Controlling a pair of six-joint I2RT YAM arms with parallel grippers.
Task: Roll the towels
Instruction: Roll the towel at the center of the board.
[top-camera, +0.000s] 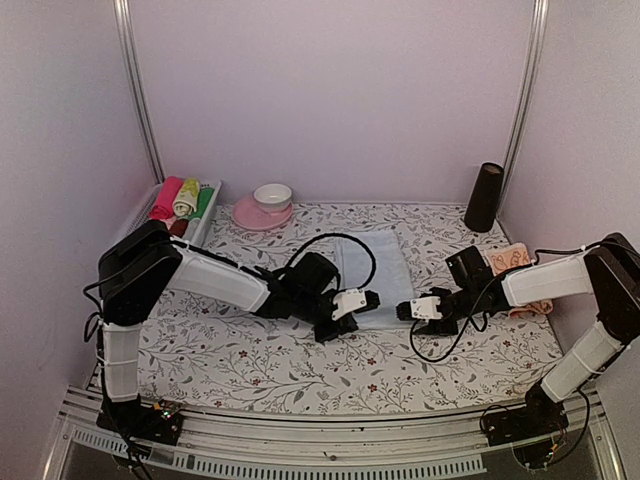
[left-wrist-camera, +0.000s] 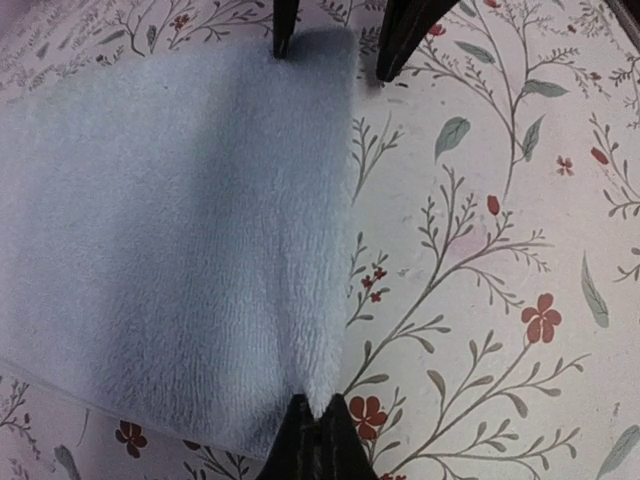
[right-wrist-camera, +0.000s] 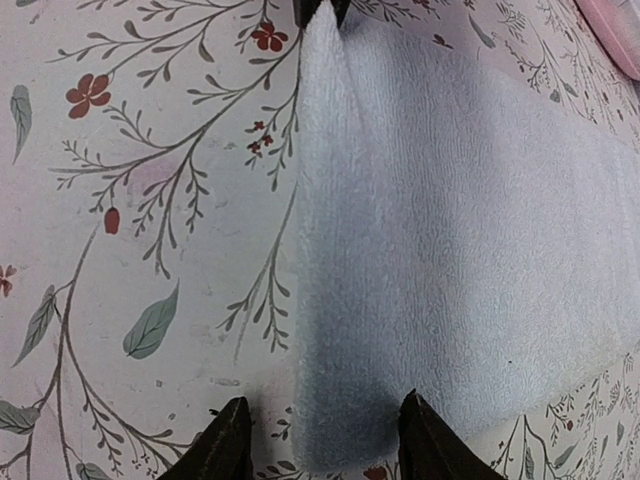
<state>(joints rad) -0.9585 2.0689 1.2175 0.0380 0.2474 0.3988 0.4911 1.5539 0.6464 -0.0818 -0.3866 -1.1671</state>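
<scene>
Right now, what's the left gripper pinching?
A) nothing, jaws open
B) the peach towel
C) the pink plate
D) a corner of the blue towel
D: in the left wrist view the left gripper is shut on a corner of the blue towel, while the peach towel lies apart by the right arm.

We see the blue towel (top-camera: 392, 262) plain and pale all over, and the peach towel (top-camera: 510, 258) orange-pink with darker orange line prints. The bench sheet (top-camera: 250, 360) is white, strewn with thin brown twigs, grey-green leaves and small red flowers (a busy pattern). The plate (top-camera: 245, 215) is pink, the cylinder (top-camera: 484, 197) black.
</scene>
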